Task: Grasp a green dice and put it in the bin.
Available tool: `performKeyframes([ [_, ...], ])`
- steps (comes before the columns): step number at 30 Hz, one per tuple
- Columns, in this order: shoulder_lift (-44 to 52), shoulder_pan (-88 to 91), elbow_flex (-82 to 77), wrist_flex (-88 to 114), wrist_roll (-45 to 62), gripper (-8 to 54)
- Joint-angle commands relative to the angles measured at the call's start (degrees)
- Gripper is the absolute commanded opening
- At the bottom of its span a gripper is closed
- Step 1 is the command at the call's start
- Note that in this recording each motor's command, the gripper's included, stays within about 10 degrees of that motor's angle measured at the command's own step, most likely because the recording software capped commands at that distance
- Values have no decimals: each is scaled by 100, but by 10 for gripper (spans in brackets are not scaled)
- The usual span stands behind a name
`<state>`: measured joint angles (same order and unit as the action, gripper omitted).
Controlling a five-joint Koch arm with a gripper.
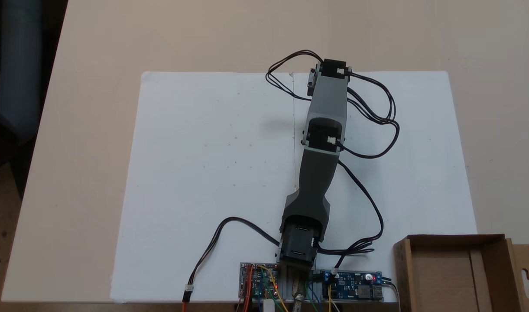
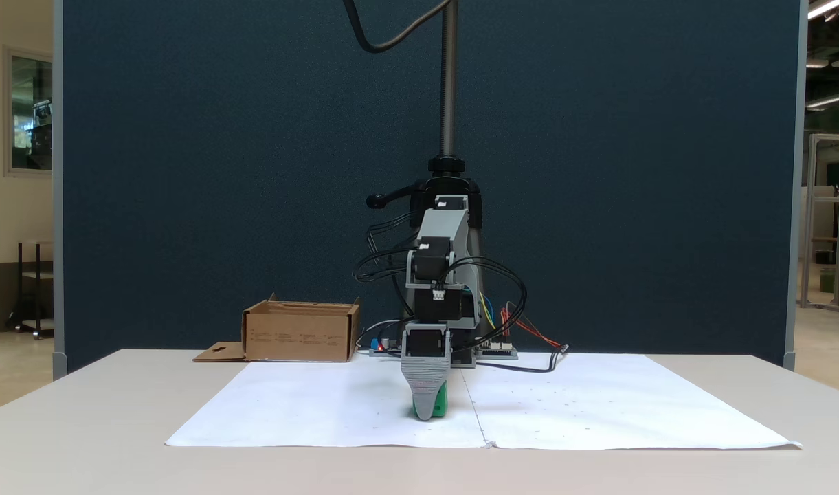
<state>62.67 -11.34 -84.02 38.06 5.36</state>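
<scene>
My grey gripper (image 2: 427, 405) lowered to white paper sheet (image 2: 323, 412) on beige worktop (image 2: 82, 426), tip at sheet level. Small bright green plastic dice (image 2: 442, 401) directly behind gripper's front jaw, green showing at its right and lower edges in front-facing fixed view. Jaws lined up one behind other; cannot tell opening or whether dice is gripped. Shallow brown corrugated cardboard bin (image 1: 489, 277) at worktop corner beside arm base, well apart from dice; visible interior bare cardboard, slotted flap (image 1: 525, 277) folded outward.

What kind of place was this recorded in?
Probably a lab or workshop: a dark blue partition panel stands behind the table, an open hall with metal framing lies beyond it, and bare circuit boards sit at the arm's base.
</scene>
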Motion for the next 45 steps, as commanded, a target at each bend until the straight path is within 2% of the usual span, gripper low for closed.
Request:
performKeyframes([
  [1, 352, -114, 70, 149, 149, 122],
  [9, 1705, -308, 141, 431, -387, 122],
  [23, 1995, -1758, 3182, 2074, -782, 122],
  [27, 2039, -2786, 3507, 2373, -773, 122],
  [34, 2197, -5860, 3507, 2593, -598, 122],
  [45, 2118, -8490, 3296, 2971, 756, 122],
])
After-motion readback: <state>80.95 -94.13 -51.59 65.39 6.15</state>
